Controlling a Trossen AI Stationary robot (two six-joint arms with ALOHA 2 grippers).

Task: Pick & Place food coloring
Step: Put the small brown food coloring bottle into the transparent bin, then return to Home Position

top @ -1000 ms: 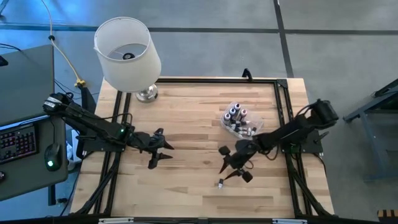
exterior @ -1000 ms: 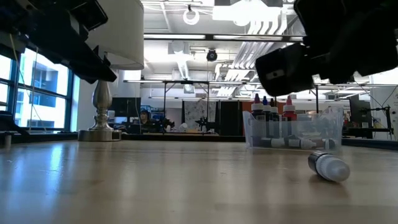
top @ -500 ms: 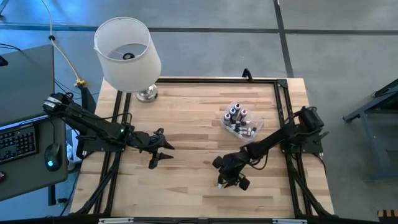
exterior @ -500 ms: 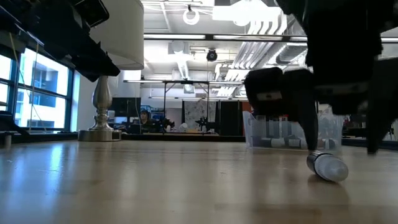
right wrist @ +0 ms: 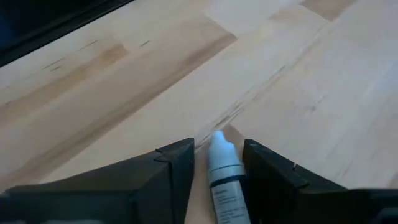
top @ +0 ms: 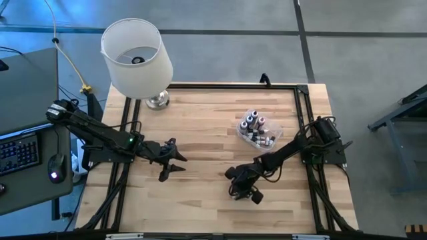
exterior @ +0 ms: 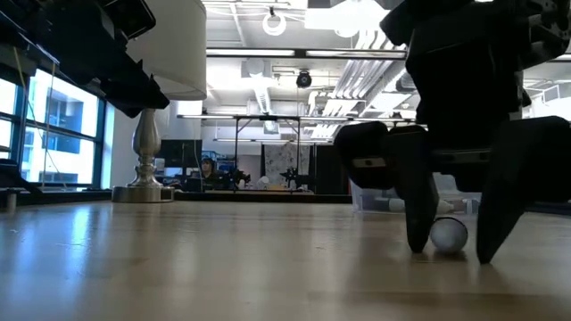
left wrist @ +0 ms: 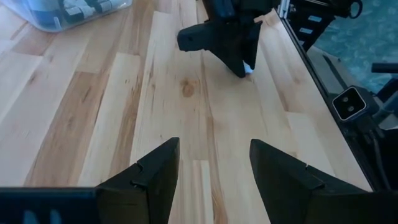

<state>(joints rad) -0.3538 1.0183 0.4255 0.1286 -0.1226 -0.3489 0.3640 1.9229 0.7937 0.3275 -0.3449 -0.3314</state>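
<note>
Open-plan lab: ceiling ducts (exterior: 375,67), workbenches.

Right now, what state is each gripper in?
Left gripper: open, empty, hovering over the table.
Right gripper: open, fingers down either side of a lying bottle, not yet gripping.

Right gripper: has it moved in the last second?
Yes. In the high view the right gripper has swung away from the clear plastic tub toward the table's near edge, down over the lone white-capped dropper bottle.

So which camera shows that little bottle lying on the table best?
The right wrist view: the lone food coloring bottle lies between the right gripper fingers. Low view shows only its round end; left wrist view a white speck; high view hides it.
</note>
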